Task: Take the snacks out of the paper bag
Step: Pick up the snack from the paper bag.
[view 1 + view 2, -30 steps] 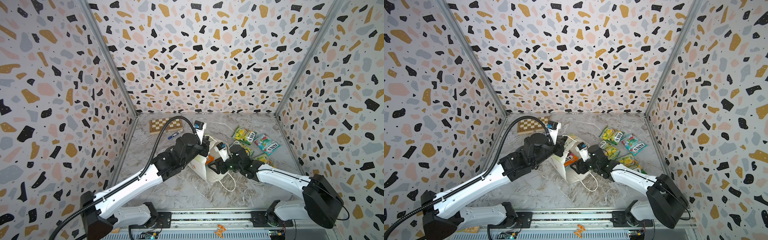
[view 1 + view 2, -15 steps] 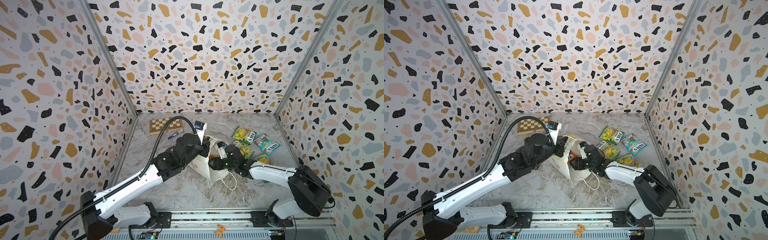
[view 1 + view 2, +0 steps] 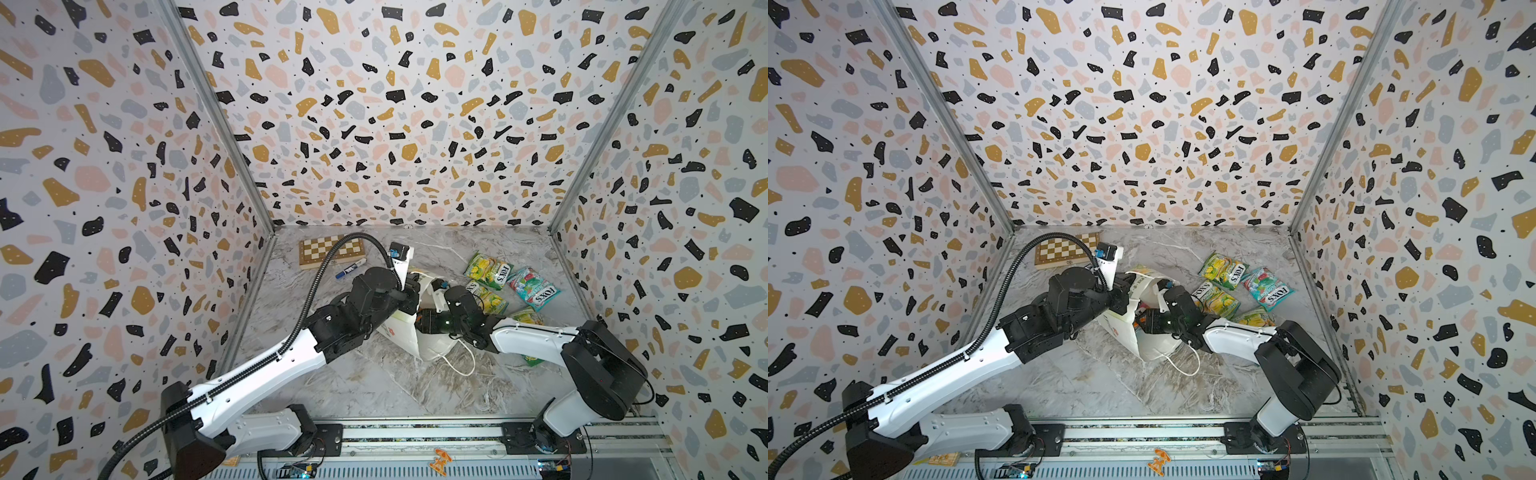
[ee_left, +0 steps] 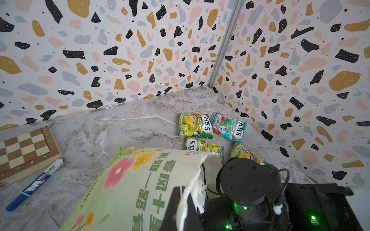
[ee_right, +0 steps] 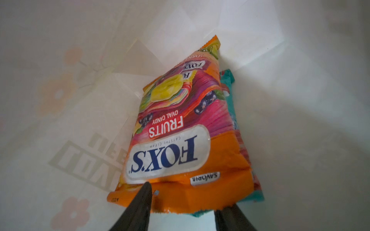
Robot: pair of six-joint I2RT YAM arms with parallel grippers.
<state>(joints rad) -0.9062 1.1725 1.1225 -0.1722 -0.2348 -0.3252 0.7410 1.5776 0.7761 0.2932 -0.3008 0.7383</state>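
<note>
**Paper bag** (image 3: 432, 349): white, tipped over on the table, its mouth toward the right arm.

**Left gripper** (image 4: 183, 202): pressed together on the bag's rim. Only the left wrist view shows this pinch.

**Right gripper** (image 5: 188, 197): inside the bag. Only the right wrist view shows its fingers spread to either side of the near edge of an orange-pink packet (image 5: 176, 140). Whether they press it cannot be told.

**Teal packet** (image 5: 228, 80): behind the orange-pink one, also in the bag.

**Beyond the bag, right arm's side:** four loose packets (image 3: 488, 270) lie on the table, shown in both top views.

**Beyond the bag, left arm's side:** blue marker (image 3: 351, 272), then chessboard (image 3: 330, 251).
</note>
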